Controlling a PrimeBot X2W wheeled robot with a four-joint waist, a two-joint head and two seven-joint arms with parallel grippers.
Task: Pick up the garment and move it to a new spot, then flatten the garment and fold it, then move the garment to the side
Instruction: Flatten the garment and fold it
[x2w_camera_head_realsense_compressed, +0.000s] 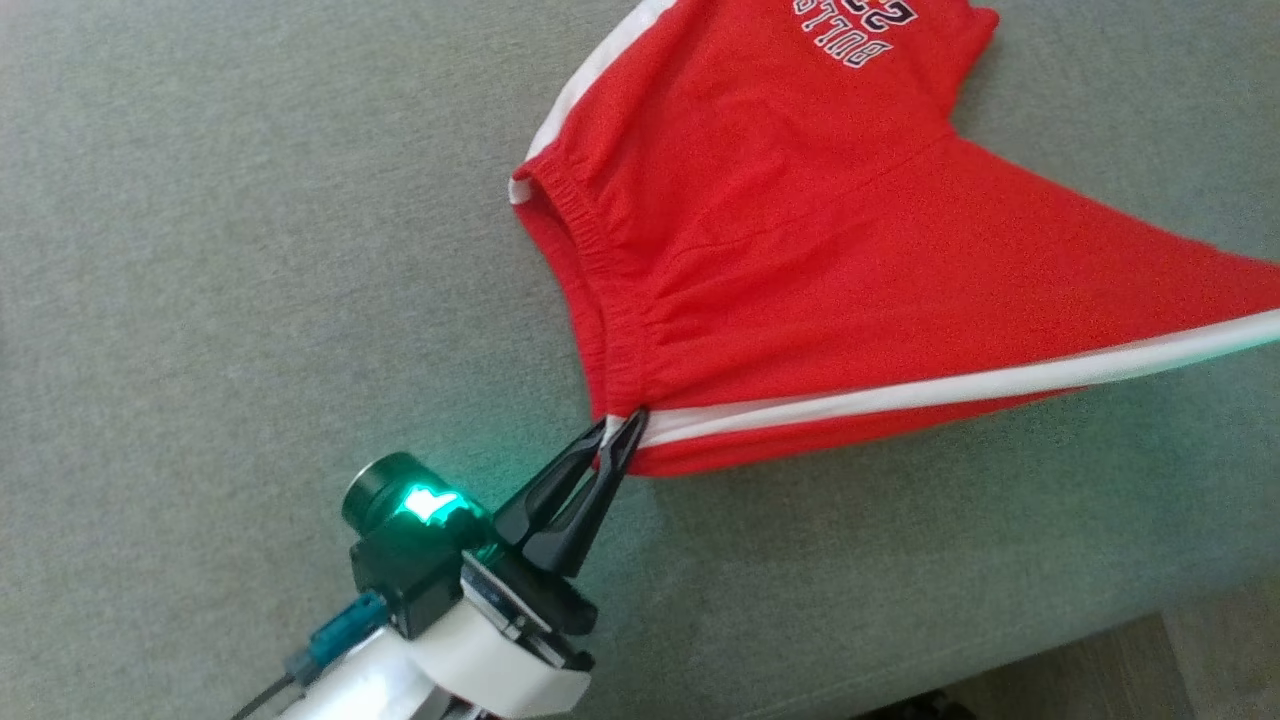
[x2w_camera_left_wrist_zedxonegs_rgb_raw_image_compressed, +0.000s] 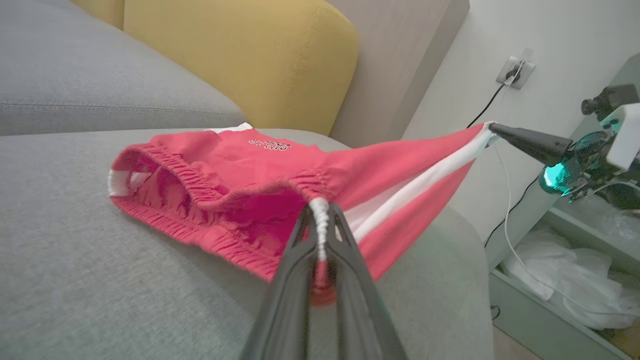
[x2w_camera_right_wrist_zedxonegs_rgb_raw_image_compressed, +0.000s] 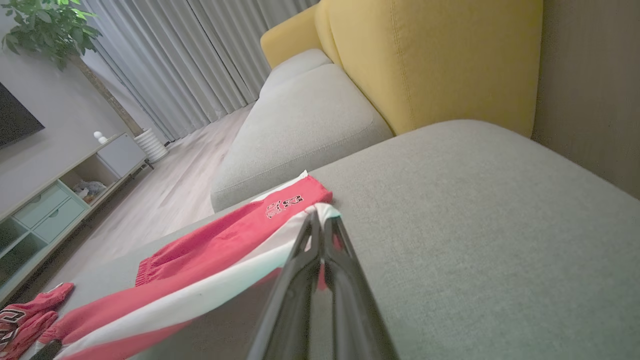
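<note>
A: Where's the garment (x2w_camera_head_realsense_compressed: 800, 250)?
B: Red shorts, upper right of the head view. Most of it lies on the grey sofa seat (x2w_camera_head_realsense_compressed: 250, 250), with the near edge lifted off the cushion.
A: Who has it?
B: Both. The left tool (x2w_camera_head_realsense_compressed: 622, 428), lower centre of the head view, is clamped on the waistband (x2w_camera_head_realsense_compressed: 600, 270) corner, where the white side stripe (x2w_camera_head_realsense_compressed: 900, 392) starts. The right tool (x2w_camera_left_wrist_zedxonegs_rgb_raw_image_compressed: 494, 129), at the right of the left wrist view, is pinched together on the stripe's other end, at the leg hem.
A: Why the two ends?
B: My read: to pull that side seam taut so the cloth can be laid flat without bunching. The stripe runs straight between the tips, so there's tension.
A: Stage?
B: Looks like the flatten step, fold not yet begun. The leg with the printed lettering (x2w_camera_head_realsense_compressed: 855, 30) lies on the seat at the top of the head view, toward the yellow backrest (x2w_camera_left_wrist_zedxonegs_rgb_raw_image_compressed: 240, 55).
A: Risk?
B: Both grips sit at the very edge of the fabric. A hard pull could slip one out.
</note>
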